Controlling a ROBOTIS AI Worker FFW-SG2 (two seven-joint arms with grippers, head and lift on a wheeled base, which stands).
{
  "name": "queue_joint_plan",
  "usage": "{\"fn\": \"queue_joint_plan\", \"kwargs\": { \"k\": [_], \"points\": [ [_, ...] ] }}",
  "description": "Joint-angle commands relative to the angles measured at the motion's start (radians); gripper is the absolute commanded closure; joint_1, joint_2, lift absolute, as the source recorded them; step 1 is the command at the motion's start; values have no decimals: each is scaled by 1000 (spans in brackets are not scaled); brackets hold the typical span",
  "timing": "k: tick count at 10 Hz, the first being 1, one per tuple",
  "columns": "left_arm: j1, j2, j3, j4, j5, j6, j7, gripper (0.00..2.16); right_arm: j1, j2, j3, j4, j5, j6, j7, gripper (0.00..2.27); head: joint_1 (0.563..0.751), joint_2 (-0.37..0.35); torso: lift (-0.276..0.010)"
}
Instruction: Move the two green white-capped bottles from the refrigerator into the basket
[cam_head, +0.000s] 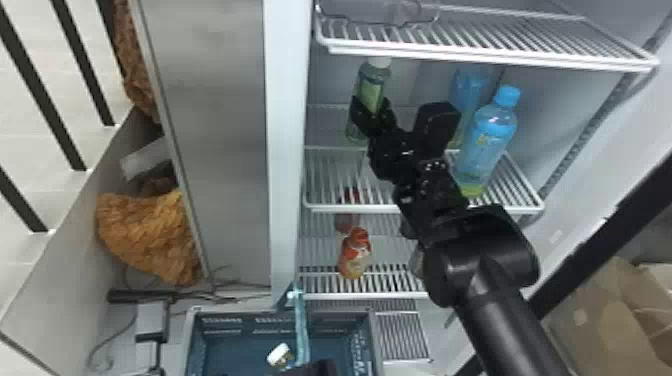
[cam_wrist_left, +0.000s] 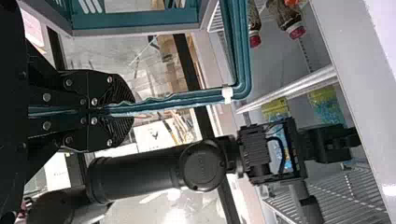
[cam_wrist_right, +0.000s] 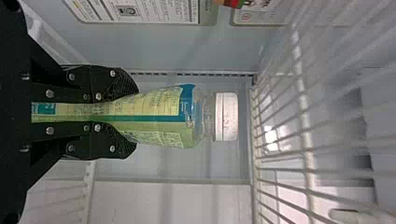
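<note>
Right end effector (cam_wrist_right: 127, 112) clamps green bottle (cam_wrist_right: 159, 116) at its waist, above fridge's wire shelf, likely for an upright lift-out — left end effector (cam_wrist_left: 127, 109) pinches basket's handle (cam_wrist_left: 187, 99), probably steadying it, white cap (cam_head: 278, 353) inside.

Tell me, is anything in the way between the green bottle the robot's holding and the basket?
Yes. A wire shelf is under the green bottle, and the fridge's white side edge is on the left, toward the basket. A blue-green strip also crosses over the basket.
</note>
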Motion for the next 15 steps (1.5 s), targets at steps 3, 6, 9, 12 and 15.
{"fn": "queue_joint_plan", "kwargs": {
  "k": [3, 6, 9, 12, 15],
  "points": [
    [11, -1, 12, -11, 0, 0, 0, 1193, 137, -11, -36, -173, 6, 80, 24, 1046, 695, -163, -4],
    [11, 1, 12, -11, 0, 0, 0, 1193, 223, -30, -46, -318, -20, 134, 34, 1046, 695, -172, -4],
    [14, 1, 12, -11, -4, 0, 0, 1193, 292, -48, -36, -440, -64, 195, 50, 1046, 695, -160, -4],
    [16, 2, 14, -11, -4, 0, 0, 1193, 417, -74, -38, -622, -106, 262, 62, 1046, 695, -146, -4],
    [18, 2, 16, -11, -6, 5, 0, 1193, 532, -80, -86, -752, -120, 306, 63, 1046, 695, -145, -4]
  ]
}}
